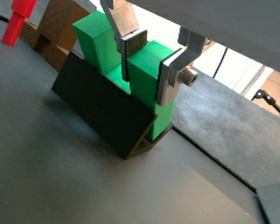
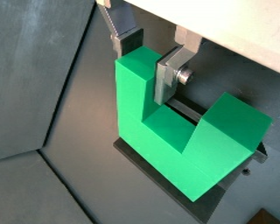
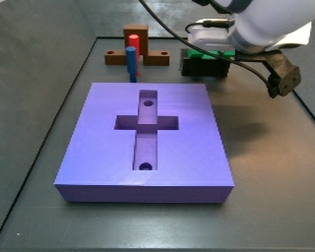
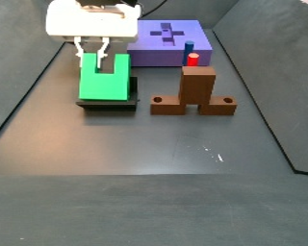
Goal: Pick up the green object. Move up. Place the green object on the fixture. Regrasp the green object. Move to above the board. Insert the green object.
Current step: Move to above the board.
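**Green piece seated on the fixture, one prong between the fingers**

While the green object [image 2: 166,131] looks matte, flat-faced and U-shaped in both wrist views, we see the gripper [image 2: 152,54] straddling one upright prong, its silver-plate fingers [image 1: 173,77] closed narrow against that prong's faces. The piece stands on the dark fixture [image 1: 101,109], whose slanted front face shows in a wrist view. In a side view we find the gripper [image 4: 95,48] directly above the green object [image 4: 103,82], beside the orange-brown stand [image 4: 192,92] on the dark counter [image 4: 143,163]. Only the side views show the smooth purple board [image 3: 147,138] with its cross-shaped slot.
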Tool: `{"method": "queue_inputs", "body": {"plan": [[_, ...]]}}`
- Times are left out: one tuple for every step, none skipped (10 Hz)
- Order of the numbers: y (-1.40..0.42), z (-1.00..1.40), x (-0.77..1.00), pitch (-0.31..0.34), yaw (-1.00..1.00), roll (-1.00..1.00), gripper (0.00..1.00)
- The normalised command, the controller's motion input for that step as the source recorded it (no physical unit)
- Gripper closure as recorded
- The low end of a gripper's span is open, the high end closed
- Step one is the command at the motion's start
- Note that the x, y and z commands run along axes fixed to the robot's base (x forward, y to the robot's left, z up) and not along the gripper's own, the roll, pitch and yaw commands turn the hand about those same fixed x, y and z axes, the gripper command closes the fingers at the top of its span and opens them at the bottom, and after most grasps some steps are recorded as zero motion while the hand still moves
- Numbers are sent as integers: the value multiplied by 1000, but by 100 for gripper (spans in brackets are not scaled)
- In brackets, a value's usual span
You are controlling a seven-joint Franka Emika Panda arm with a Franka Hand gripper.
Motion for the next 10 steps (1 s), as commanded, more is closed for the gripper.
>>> {"method": "queue_inputs", "body": {"plan": [[0,1400,0,0,0,0,100],[-39,1400,-15,22,-8,-6,100],[-43,1400,-52,39,-9,-43,100],[-24,1400,-40,28,2,-32,100],[-42,1400,-19,67,1,-7,100],[-64,1400,-21,73,4,-6,100],[-34,1400,-6,71,10,-15,100],[-33,814,12,79,20,-6,100],[-38,432,31,88,29,10,100],[-27,205,51,104,41,8,100]]}}
